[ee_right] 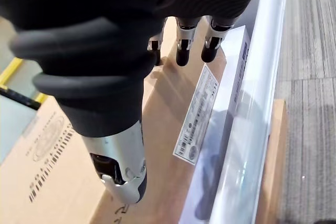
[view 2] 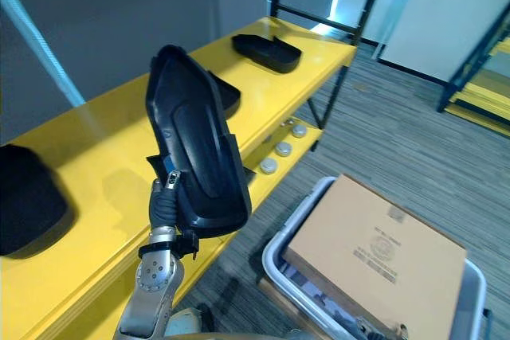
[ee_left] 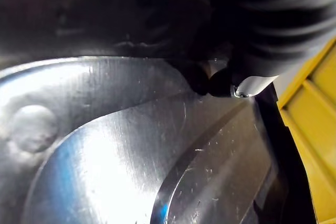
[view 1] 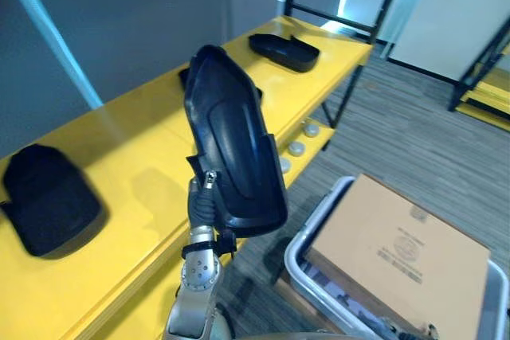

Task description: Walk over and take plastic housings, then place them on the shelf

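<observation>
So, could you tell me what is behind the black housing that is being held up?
Behind the held housing, a second black housing lies on the yellow shelf. Just parts of it show; the rest is covered, so its full shape cannot be seen.

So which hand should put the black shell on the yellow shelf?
The left one. The left hand holds the black housing up right next to the yellow shelf. The right hand hangs open over the cardboard box, away from the shelf, with nothing in it.
</observation>
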